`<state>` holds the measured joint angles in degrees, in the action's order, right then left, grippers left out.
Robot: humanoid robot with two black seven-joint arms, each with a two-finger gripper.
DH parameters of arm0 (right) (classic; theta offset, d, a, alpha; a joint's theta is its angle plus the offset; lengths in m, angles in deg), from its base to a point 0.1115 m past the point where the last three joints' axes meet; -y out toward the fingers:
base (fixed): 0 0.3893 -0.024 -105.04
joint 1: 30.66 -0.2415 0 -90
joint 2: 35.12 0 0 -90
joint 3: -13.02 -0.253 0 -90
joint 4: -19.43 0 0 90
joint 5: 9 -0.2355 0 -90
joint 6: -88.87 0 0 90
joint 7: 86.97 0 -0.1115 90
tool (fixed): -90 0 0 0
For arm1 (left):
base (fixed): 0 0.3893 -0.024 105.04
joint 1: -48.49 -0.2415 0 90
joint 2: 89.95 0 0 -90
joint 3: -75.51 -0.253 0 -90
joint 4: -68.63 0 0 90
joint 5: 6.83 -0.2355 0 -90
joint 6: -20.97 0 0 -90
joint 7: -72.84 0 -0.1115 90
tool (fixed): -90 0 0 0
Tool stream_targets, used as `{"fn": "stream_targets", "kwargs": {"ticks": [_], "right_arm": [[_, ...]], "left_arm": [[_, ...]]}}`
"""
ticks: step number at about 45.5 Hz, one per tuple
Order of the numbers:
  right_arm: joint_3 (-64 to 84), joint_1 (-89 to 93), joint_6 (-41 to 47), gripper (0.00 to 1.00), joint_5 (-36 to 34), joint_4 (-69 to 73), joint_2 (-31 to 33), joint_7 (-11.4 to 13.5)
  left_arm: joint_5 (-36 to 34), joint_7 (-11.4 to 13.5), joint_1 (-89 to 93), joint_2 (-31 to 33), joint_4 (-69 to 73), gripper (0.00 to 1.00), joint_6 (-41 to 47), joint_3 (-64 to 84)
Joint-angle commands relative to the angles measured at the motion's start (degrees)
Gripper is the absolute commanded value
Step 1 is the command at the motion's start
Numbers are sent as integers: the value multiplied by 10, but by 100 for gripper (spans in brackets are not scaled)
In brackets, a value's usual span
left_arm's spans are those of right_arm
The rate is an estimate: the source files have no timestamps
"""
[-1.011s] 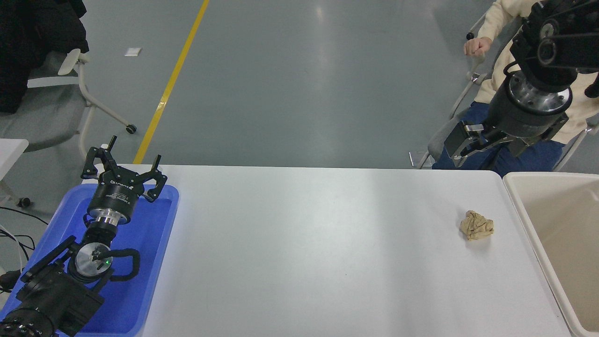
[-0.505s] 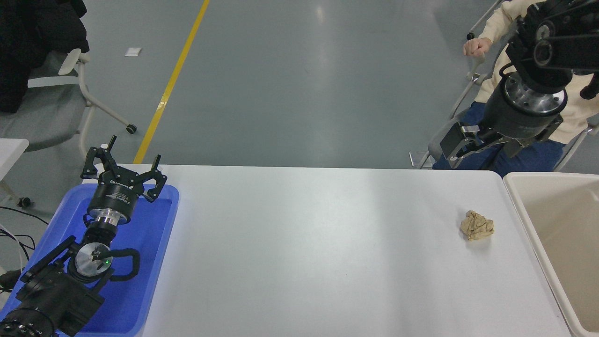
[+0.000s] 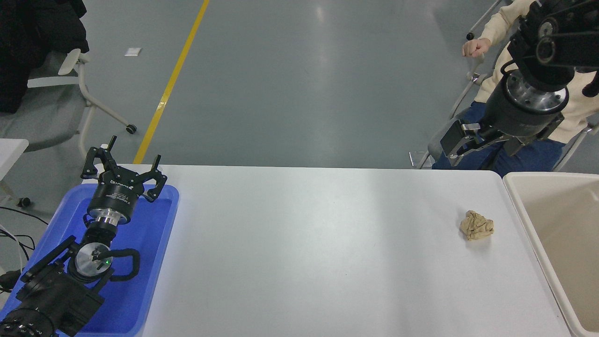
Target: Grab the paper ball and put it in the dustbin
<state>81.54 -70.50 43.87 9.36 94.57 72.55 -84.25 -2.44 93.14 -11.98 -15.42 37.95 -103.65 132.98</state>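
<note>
- We look down on a white table (image 3: 299, 243) that stands on a grey floor with a yellow line (image 3: 171, 82) running across it; a grey chair (image 3: 51, 100) with dark cloth over it stands at the upper left.
- The right gripper (image 3: 461, 142) hangs high beyond the table's far right corner, in front of a seated person (image 3: 503, 28) in a cream top and blue trousers. It touches nothing and holds nothing that we can see. Only one finger and part of the body show past the wrist, so we cannot tell how far it is open.
- The left gripper (image 3: 124, 164) is parked at the lower left over the far edge of a blue tray (image 3: 154, 262). Its fingers (image 3: 91, 161) are spread wide and hold nothing.
- The paper ball (image 3: 476, 225) lies alone on the table near its right edge, well below the right gripper and apart from it.
- The dustbin (image 3: 522, 210) stands just right of the table, near the ball but not touching it. The picture's right and bottom edges cut it off, so we see only part of its rim and inner walls.
- The person is cut off by the top edge and partly hidden by the right arm; one hand (image 3: 476, 47) rests on a chair.
</note>
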Motion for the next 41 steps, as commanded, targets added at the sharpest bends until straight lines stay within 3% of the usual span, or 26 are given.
{"fn": "stream_targets", "kwargs": {"ticks": [1, 33, 41], "right_arm": [[-8, 3, 0, 100, -1, -1, 2, 0], [-19, 112, 0, 100, -4, -23, 9, 0], [-14, 155, -133, 100, 8, -27, 9, 1]], "left_arm": [[0, -1, 0, 0, 0, 100, 2, -1], [0, 0, 0, 0, 0, 100, 0, -1], [0, 0, 0, 0, 0, 100, 2, -1]]}}
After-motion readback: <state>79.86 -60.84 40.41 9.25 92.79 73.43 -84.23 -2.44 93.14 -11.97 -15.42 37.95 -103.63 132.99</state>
